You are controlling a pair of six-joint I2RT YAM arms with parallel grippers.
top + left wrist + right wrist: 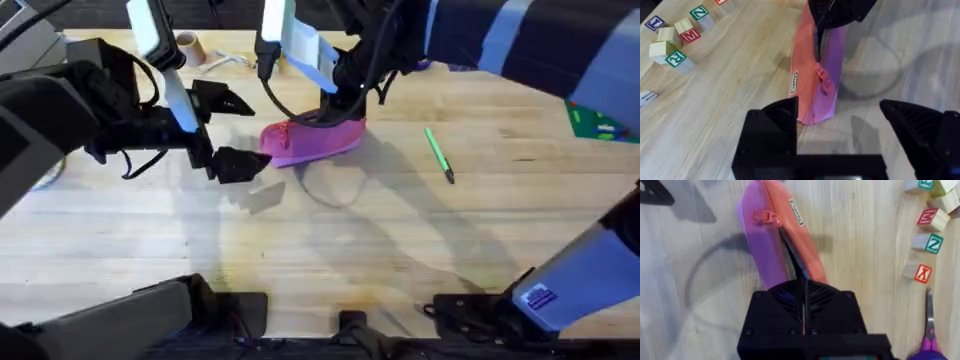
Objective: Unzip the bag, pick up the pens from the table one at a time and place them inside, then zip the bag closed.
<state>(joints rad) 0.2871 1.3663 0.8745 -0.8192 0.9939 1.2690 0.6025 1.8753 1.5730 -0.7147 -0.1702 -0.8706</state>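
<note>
The pink bag (312, 140) lies on the table (400, 250) in the far middle part, nearer to the far edge than to the near one. It stands on its long bottom, so the zipper (790, 255) runs along the top and both arms can reach it. The zipper looks partly open: a dark slit shows at the end under the right hand, while the small pull (823, 81) sits near the other end of the bag.

The right hand (345, 100) comes down from above onto the far right end of the bag. Its two fingers are pressed together and reach into the open slit there, I think to keep the bag from sliding while the zipper is moved. The left hand (240, 165) is low over the table, just beside the near left end of the bag, and its fingers (782, 117) are spread wide, holding nothing. The end of the bag lies between them, apart from both. It seems ready to close on this end or on the pull.

A green pen (439, 155) lies on the table to the right of the bag, well apart from it, waiting to be picked up. Letter blocks (677, 37) and purple scissors (929, 330) rest near the far edge and are not part of the job.

In my judgement the unzipping step is still in hand, and no pen is in the bag yet
</note>
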